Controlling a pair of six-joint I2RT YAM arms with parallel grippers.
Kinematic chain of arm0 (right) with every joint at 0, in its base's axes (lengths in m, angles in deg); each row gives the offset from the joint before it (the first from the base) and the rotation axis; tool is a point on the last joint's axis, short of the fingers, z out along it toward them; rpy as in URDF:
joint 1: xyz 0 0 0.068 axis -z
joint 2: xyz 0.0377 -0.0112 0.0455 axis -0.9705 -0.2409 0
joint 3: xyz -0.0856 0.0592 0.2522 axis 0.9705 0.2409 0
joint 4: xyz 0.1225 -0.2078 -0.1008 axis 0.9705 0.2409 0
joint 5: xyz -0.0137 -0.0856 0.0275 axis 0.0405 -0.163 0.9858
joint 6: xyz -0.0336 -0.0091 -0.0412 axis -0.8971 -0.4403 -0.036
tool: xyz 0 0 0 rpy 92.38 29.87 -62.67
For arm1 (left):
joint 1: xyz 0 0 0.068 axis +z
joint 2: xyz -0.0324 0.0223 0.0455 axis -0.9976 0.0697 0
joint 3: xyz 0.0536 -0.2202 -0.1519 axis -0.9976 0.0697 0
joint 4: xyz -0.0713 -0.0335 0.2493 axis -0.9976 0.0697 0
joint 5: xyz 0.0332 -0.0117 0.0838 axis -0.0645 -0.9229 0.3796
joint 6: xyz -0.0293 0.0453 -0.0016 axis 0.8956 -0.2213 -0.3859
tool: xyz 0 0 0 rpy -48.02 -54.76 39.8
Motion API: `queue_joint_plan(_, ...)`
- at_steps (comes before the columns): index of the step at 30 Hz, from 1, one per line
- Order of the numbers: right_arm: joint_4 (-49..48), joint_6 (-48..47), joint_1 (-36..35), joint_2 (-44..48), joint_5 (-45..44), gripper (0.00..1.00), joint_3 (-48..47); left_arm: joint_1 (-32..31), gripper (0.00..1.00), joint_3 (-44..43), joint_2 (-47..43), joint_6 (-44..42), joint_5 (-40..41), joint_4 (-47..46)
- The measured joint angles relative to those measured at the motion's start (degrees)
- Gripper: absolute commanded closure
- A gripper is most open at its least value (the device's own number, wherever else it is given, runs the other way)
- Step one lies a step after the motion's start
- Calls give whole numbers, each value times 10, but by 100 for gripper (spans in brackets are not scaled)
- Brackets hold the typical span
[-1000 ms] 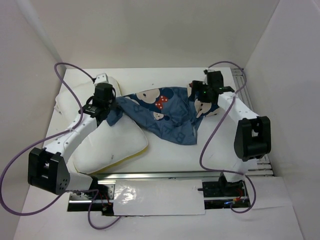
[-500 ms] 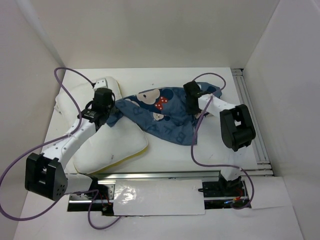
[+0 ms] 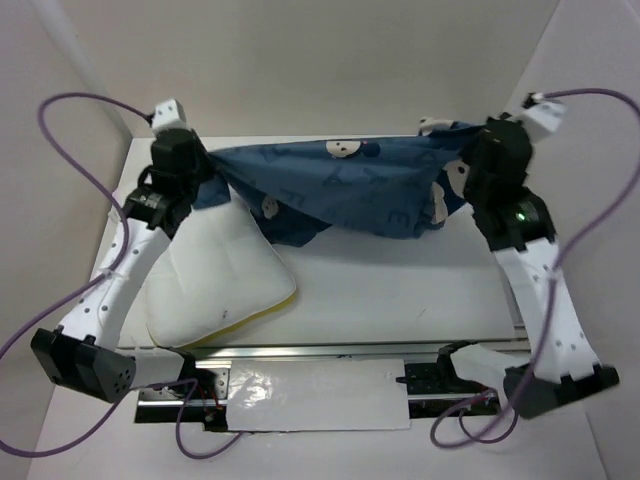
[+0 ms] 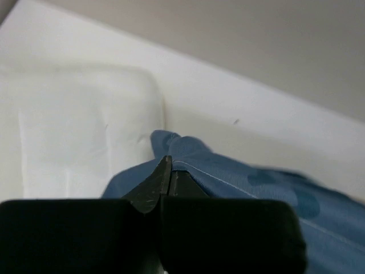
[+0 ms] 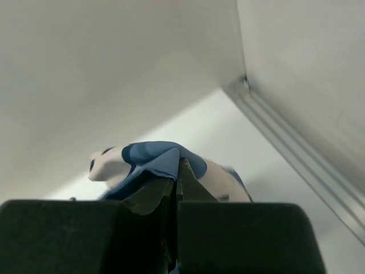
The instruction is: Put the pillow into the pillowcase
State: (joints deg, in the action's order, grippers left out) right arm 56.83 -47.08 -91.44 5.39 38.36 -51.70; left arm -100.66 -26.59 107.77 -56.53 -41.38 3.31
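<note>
Right gripper (image 5: 177, 171) pinching a bunched fold of the pillowcase (image 5: 155, 154).
The jaws meet tight on the blue cloth, which bulges just above their tips, with a pale printed face and its dark eye at the left. Behind lie the white surface (image 5: 225, 123) and a metal rail (image 5: 291, 155) along the wall (image 5: 308, 63).

The white table (image 3: 400, 290) carries the pillow (image 3: 215, 275), lying flat on its left half.
</note>
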Motion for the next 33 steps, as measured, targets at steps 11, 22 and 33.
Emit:
queue_joint_plan(11,-13,-93,-9,183,99,100,-132,-5,100,-336,-24,-27,-87,-6)
queue_joint_plan(22,-71,-89,3,84,-83,100,-14,-17,100,-627,333,-25,-185,-94)
queue_joint_plan(33,32,10,177,-276,-30,17,90,-53,0,-597,810,48,-305,-146)
